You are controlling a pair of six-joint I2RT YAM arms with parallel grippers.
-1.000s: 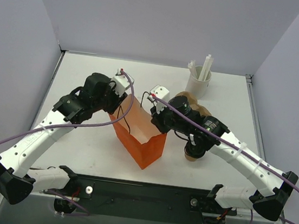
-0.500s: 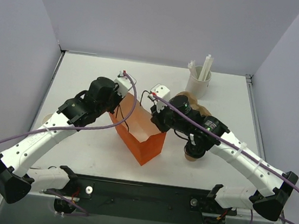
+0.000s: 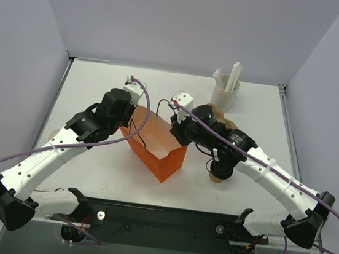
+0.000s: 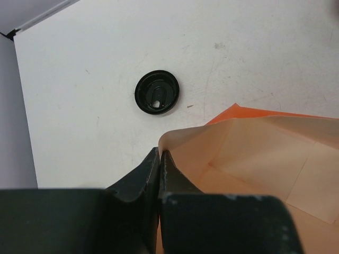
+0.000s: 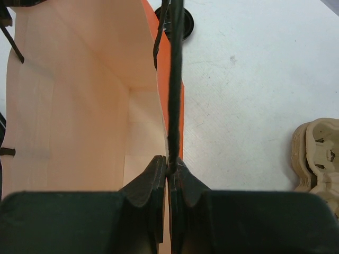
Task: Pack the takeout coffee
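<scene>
My left gripper is pressed together on the rim of the orange bag. My right gripper pinches its black handle. The takeout coffee is probably the tan shape under my right arm (not confirmed). I judge it light, crushable and spillable, so grasp mid-wall, upright, below the lid.

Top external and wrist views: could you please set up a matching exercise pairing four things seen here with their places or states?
Things:
1. orange bag
2. black lid
3. white cup
4. left gripper

Places or states:
A. lying flat on the table, apart from the bag
B. standing open
C. shut on the bag's rim
D. near the table's far right corner

Pairs: 1-B; 2-A; 3-D; 4-C
</scene>
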